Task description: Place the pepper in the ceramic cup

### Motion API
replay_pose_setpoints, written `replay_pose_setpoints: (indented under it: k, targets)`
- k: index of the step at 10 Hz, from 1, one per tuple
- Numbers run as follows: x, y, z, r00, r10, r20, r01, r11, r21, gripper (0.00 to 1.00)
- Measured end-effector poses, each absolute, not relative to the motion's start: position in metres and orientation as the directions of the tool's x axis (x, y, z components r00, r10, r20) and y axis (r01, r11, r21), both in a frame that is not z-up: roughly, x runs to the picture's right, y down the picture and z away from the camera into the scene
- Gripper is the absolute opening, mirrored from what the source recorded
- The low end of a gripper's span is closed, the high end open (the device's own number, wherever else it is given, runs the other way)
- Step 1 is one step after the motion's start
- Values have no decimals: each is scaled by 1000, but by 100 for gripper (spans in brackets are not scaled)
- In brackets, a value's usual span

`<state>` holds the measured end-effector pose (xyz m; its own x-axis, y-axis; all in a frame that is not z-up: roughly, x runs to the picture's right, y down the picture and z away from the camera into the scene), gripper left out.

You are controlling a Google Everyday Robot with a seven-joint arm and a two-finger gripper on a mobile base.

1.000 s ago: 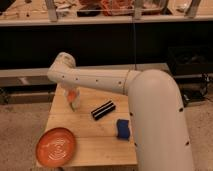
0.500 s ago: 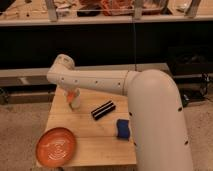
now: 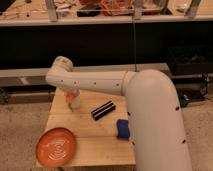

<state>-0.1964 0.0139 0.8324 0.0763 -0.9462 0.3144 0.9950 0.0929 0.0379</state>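
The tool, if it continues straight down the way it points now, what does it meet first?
The tool hangs over the ceramic cup with the pepper at its tip, so it would probably meet the cup first; depth is unclear.

From my remote station I read the site as a robot test area in a lab or workshop, not a home; a small wooden table [image 3: 95, 140] stood alone on a speckled hard floor [image 3: 20, 130]; behind it ran a long dark bench [image 3: 100, 47] whose top [image 3: 30, 20] carried cluttered gear between upright posts [image 3: 51, 10]; a cable [image 3: 135, 45] hung down its front; a dark equipment box [image 3: 190, 60] sat at the right with cords on the floor beside it; the gripper [image 3: 71, 98] was over the table's far left corner.
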Motion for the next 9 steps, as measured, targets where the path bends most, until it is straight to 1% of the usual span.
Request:
replay_pose_setpoints:
  k: [1,2,4,5,7,8,9]
  targets:
    - [-197,15,833,72,-947,312,995,89,40,34]
    - [-199,15,834,67,-948,310,996,84,43,37]
    - [-200,17,835,58,-950,306,996,75,46,53]
    - [-200,17,836,55,-951,305,996,73,47,55]
    - [-201,18,837,49,-952,303,996,68,50,47]
    - [-202,19,838,44,-953,301,997,62,52,47]
    - [-202,20,838,40,-953,300,997,59,53,51]
